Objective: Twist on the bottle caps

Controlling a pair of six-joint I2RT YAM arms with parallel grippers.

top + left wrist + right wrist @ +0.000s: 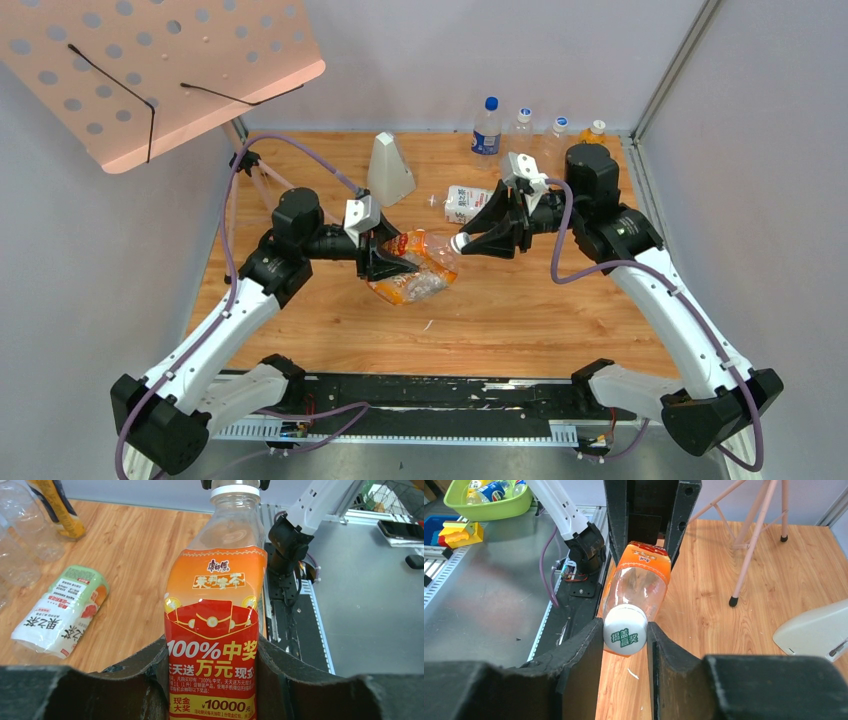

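The orange-labelled clear plastic bottle is clamped by the left gripper, its long axis aimed into the right gripper, whose jaws are closed on the round white plastic cap at its mouth.

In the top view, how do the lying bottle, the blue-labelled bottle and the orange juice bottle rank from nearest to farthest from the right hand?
1. Lying bottle, just beyond the right hand.
2. Blue-labelled bottle, left end of the back row.
3. Juice bottle, right end of the back row.
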